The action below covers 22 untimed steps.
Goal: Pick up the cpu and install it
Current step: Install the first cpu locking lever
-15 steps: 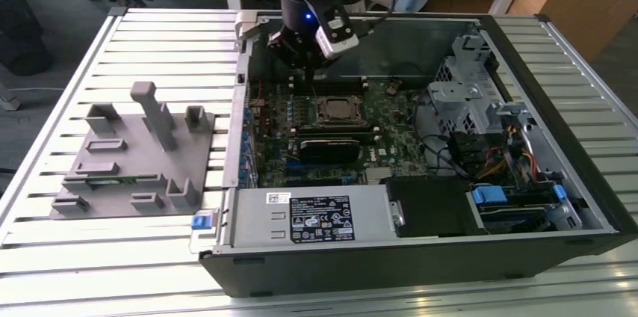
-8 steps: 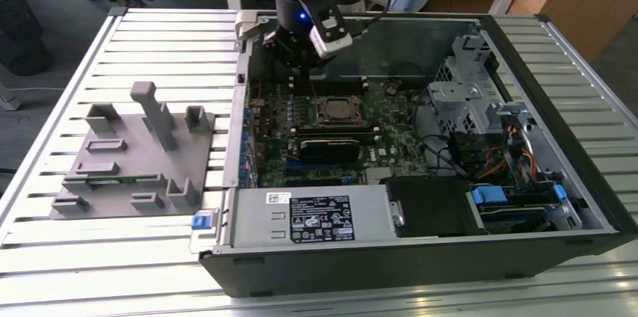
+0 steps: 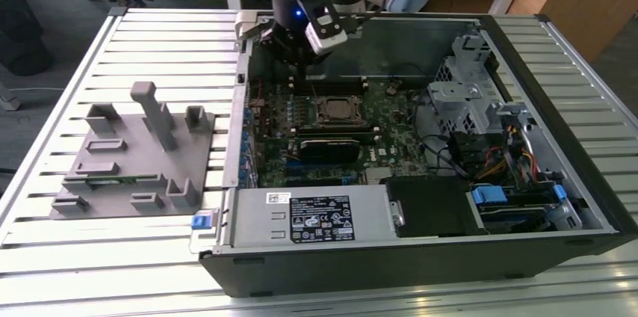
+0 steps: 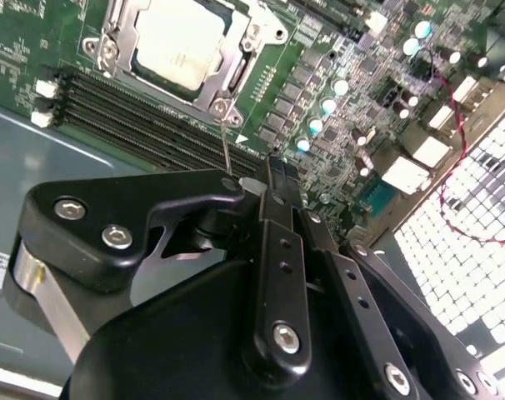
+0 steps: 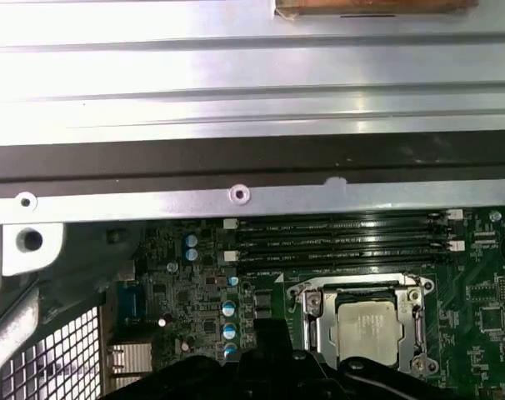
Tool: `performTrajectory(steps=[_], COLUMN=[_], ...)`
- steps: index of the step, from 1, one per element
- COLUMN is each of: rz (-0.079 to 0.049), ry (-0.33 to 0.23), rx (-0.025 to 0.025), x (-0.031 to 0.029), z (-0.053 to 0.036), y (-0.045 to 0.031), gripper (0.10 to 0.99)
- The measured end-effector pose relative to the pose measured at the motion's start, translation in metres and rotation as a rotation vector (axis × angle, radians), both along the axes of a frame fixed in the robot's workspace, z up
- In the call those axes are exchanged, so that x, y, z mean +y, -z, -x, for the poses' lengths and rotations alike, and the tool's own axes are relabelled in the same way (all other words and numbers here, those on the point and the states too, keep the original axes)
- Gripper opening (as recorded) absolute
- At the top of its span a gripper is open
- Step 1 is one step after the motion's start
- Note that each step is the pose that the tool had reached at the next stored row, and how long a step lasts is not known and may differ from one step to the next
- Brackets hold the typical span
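Observation:
The cpu point(image 3: 332, 110) lies flat in its metal-framed socket on the green motherboard inside the open computer case. Its silvery top shows in both wrist views point(image 4: 182, 42) point(image 5: 367, 327). My gripper point(image 3: 299, 63) hangs just above the board at the far side of the socket, over the memory slots point(image 5: 344, 237). In the second wrist view its black fingers point(image 4: 269, 179) are drawn together with nothing between them. A thin socket lever wire point(image 4: 227, 150) stands just off the fingertips. The gripper is apart from the cpu.
A grey fixture plate point(image 3: 134, 156) with upright blocks lies on the slatted table at the exterior view's left, with a green memory stick point(image 3: 104, 179) in it. Inside the case are the power supply point(image 3: 309, 216), a drive cage point(image 3: 468, 100) and cables. The case wall point(image 5: 236, 100) rises beside the gripper.

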<state>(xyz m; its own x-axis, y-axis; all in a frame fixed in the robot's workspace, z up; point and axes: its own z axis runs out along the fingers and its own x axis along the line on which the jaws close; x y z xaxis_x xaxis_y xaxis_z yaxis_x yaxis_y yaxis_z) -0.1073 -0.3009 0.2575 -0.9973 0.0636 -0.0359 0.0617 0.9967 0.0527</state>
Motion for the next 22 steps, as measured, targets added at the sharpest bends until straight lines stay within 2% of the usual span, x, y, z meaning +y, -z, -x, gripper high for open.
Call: performTrajectory(steps=[4,8,12,20,22], rz=[0.0,0.0,0.0,0.0,0.0], ry=[-0.002,-0.003,-0.003,-0.004,-0.004], rx=[0.0,0.0002,0.0008,0.0017,0.0019], x=[0.0058,0.0076,0.0077,0.0083,0.0083], z=[0.0007,-0.0005,-0.0094,-0.0355,-0.036], y=[0.001,0.001,0.0011,0.0011,0.0011], gripper=[0.106,0.106,0.106,0.106,0.106])
